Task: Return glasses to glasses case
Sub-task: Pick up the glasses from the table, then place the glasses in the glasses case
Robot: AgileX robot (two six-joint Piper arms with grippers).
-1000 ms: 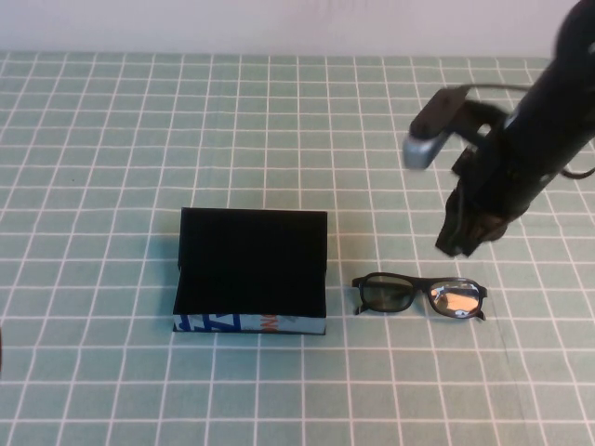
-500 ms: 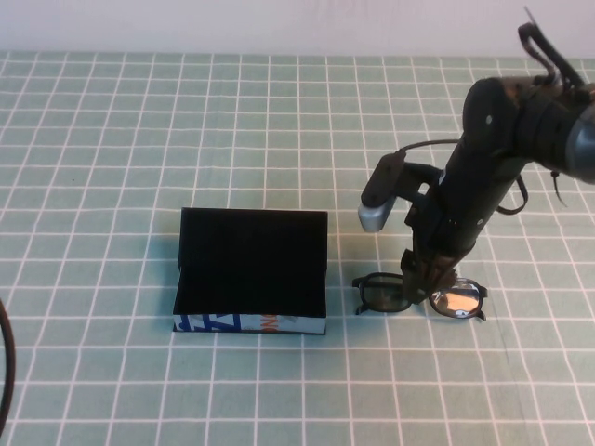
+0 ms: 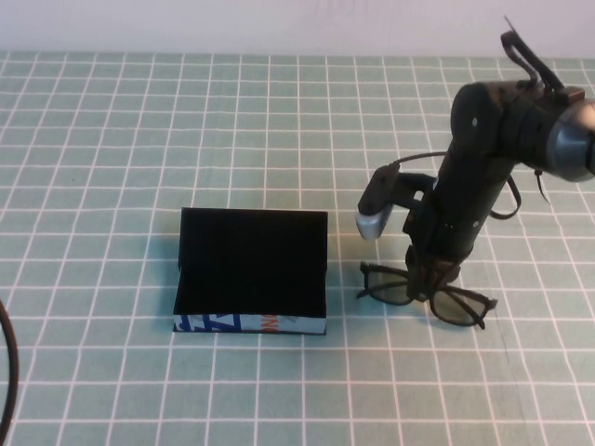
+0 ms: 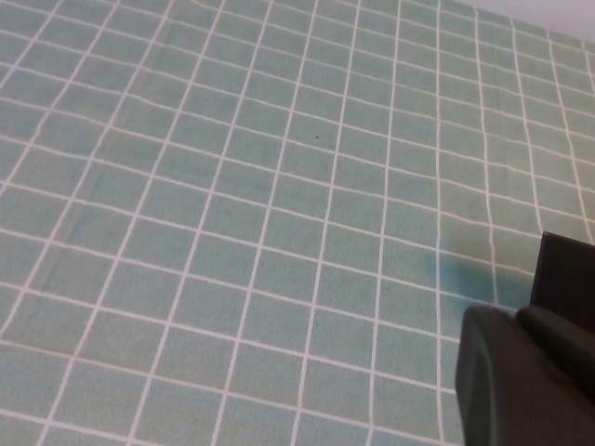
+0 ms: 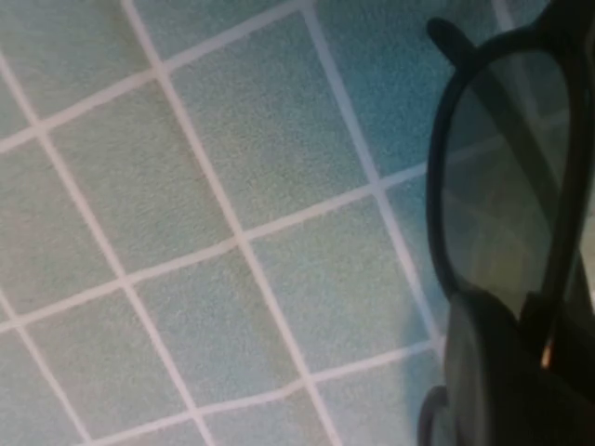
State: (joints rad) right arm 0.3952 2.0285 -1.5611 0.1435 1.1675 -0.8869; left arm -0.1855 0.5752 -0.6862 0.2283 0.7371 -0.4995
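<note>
On green checked cloth (image 3: 112,139), one glasses case (image 3: 251,269), right gripper (image 3: 432,279) jaws clamping one glasses (image 3: 386,291), left gripper (image 4: 525,381) jaws unclear.

The surface (image 3: 112,130) is pale green with a white grid. The glasses case (image 3: 251,269) is black (front edge blue, white, orange). The glasses (image 3: 423,295) are black-framed.

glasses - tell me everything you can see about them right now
The glasses are black, thick-framed, plastic-looking, with grey-tinted rectangular lenses. They sit to the right of the open glasses case, apart from it, tilted, with the right-hand lens lower in the high view. The right gripper comes down on their middle and is shut on the frame near the bridge. The right wrist view shows one lens close up over the green checked cloth.
</note>
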